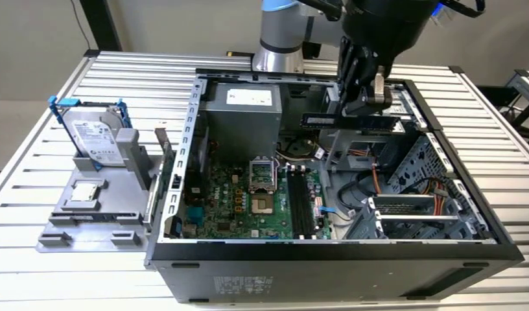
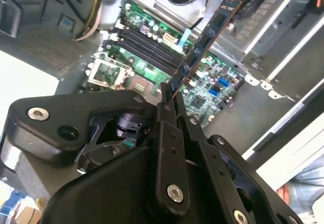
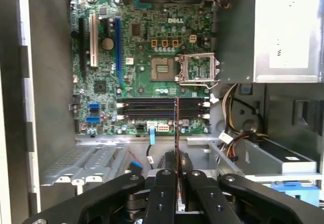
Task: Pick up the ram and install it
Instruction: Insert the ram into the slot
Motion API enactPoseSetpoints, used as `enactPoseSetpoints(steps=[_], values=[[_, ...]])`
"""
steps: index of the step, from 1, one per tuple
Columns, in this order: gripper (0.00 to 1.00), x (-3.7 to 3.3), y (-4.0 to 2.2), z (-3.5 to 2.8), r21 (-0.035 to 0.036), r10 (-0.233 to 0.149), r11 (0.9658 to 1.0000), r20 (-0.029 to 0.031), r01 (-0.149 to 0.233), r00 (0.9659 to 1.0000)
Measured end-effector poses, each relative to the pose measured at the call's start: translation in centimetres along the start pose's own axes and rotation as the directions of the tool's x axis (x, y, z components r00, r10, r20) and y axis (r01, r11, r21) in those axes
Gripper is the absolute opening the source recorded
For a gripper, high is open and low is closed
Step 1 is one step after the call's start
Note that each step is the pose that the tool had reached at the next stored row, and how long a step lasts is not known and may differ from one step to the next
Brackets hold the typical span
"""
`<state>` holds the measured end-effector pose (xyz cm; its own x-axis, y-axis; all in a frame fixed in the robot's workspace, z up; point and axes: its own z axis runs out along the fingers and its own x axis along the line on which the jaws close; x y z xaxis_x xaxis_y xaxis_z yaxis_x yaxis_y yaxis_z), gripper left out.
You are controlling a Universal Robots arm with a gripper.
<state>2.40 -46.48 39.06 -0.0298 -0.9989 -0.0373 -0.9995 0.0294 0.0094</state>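
Gripper [image 3: 177, 176] clamping down on the ram [image 3: 176, 127], hanging over the open case [image 1: 334, 249], well clear of the black slots [image 3: 162, 107]

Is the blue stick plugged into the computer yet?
Not yet. The claw holds the ram in the air, clear of the green board, and the black slots sit empty.

Robotics laboratory or workshop, as indicated by: silver ribbed aluminium-slat surface [image 1: 498, 129]; silver-grey cylindrical robot arm [image 1: 279, 39] seen at its far edge; black metal desktop computer case [image 1: 334, 269] laid open on it, green circuit board [image 1: 238, 207] exposed; grey plastic parts fixture [image 1: 91, 214] set alongside.
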Motion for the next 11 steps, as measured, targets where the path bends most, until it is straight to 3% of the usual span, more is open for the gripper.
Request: enactPoseSetpoints(steps=[5,11], values=[[0.00,-1.57,0.04,0.05,0.0001,0.000,1.0000,-0.0020,0.000,1.0000],[0.00,-1.57,-0.01,0.06,0.0000,0.000,1.0000,-0.0005,0.000,1.0000]])
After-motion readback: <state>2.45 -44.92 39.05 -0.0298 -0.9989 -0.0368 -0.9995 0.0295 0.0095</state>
